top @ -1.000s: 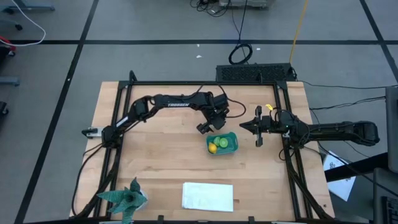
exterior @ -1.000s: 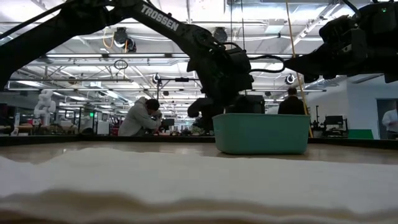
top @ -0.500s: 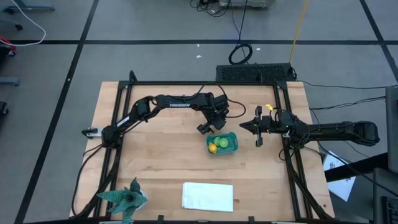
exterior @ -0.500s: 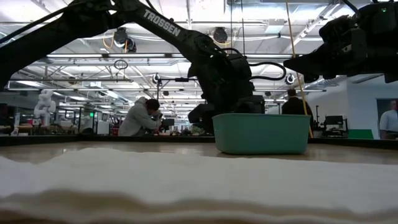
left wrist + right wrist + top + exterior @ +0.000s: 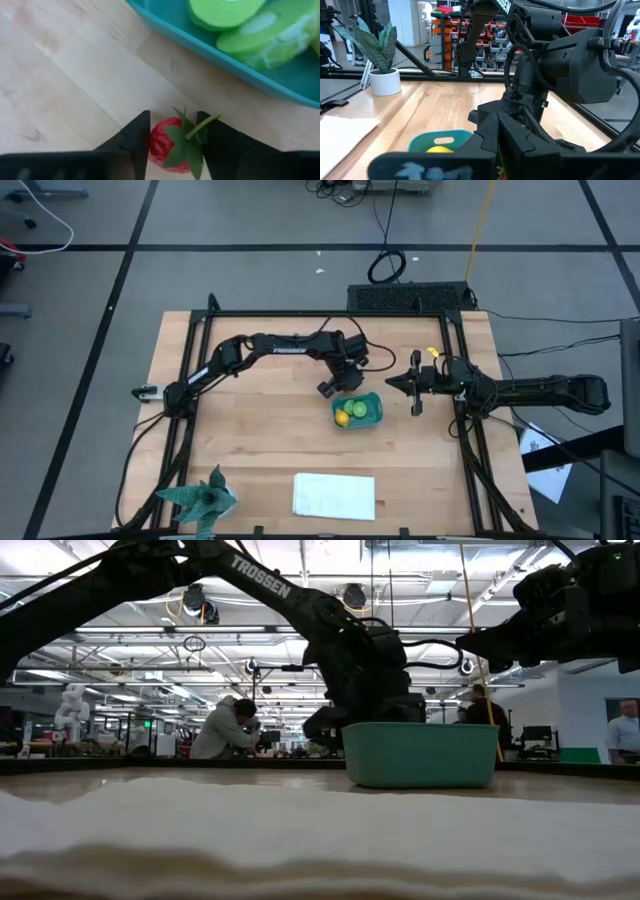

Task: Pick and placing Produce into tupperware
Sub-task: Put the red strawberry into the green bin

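Red strawberry, green-leafed and stemmed, sits on the bench between the two dark fingers of the left gripper; the jaws are drawn in close on either side of it, touching or nearly so, but whether they truly pinch it cannot be told. The berry lies on bare wood just beside the outer wall of the teal tupperware, on the tub's far-left side in the high view. Inside the tub: a yellow lemon-like piece toward its near-left corner and a bright green round piece just beside it; the left wrist view shows green slices against the teal floor. In the low view the left arm comes down behind the tub. The right gripper hangs near the tub's right side, apart from it, jaws pressed together and holding nothing. Farther from the tub, toward the bench's near edge, lies a flat white sheet; at the near-left corner stands a green spiky plant figure, seen in the right wrist view in a white pot.
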